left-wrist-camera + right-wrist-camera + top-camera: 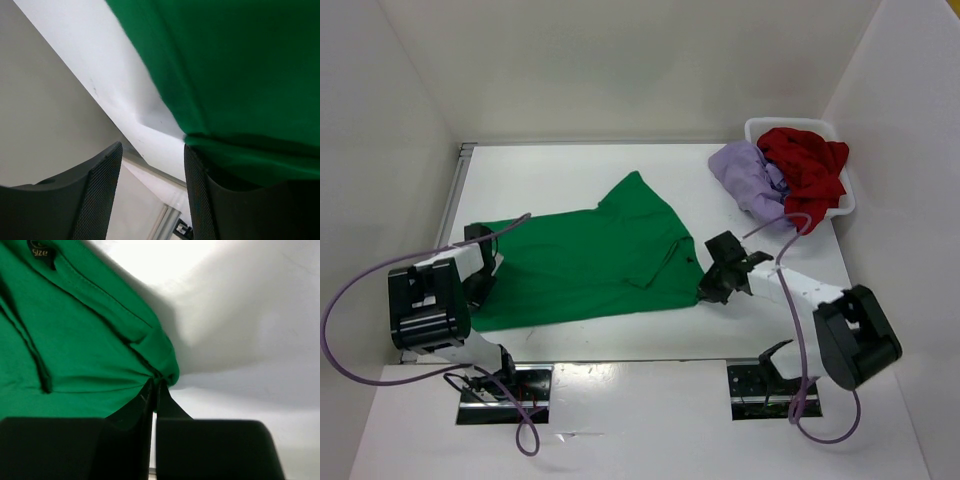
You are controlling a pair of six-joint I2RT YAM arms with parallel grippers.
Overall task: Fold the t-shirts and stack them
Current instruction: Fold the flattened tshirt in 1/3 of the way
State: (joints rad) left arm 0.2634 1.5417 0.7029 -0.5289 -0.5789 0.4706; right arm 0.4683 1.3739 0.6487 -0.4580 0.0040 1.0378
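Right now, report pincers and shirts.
Right pincer shut on edge of bright green cloth t-shirt. Left pincer open, opposite side. Pale lavender cloth shirt, dark red cloth shirt heaped at white plastic basket.

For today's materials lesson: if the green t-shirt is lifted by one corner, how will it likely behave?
Probably floppy: the green t-shirt bunches into folds where the right tool pinches its edge. Likely light: it lies thin and flat on the table. It would probably drape, not hold shape.

Left fingers [102,195] parted, right fingers [100,450] pinched together
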